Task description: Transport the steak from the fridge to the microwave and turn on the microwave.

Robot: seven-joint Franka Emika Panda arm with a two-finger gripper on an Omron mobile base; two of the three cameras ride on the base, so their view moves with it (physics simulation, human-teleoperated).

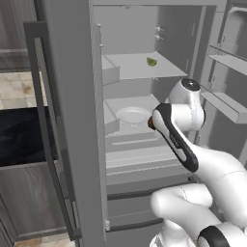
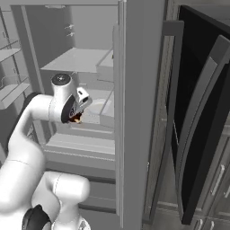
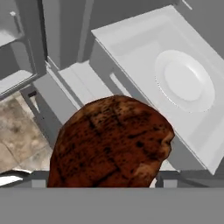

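Open fridge (image 1: 72, 120) ahead; steak (image 3: 109, 144) held between wide-spread jaws of gripper (image 2: 77, 117), in front of plate (image 3: 186, 81).

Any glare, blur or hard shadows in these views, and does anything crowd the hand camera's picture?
Left base view: flat, even light on the fridge interior, no glare, slightly soft edges. Right base view: the same, with only faint shading under shelves. Hand view: the steak looms large and close at the bottom, its texture still sharp; the white plate behind it shows soft shading, no highlights.
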